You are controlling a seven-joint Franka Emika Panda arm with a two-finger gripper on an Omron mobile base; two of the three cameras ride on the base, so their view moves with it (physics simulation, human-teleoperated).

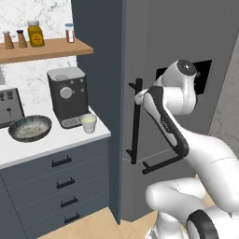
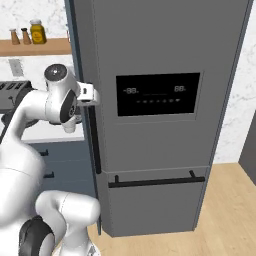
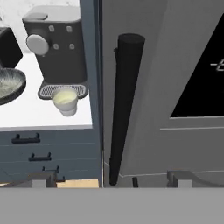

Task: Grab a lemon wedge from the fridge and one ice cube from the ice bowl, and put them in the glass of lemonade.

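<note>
The white two-finger gripper stands with jaws spread wide and nothing between them, just before the tall black vertical bar handle of the closed, tall dark grey fridge. To the left, on the white counter, the small pale cream tumbler of lemonade stands before the dark grey coffee machine. The wide dark grey ice bowl sits further left.

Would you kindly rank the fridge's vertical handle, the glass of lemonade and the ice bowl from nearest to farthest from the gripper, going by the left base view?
1. Vertical handle, right at the gripper.
2. Glass of lemonade, on the counter's right end.
3. Ice bowl, farther left.
</note>
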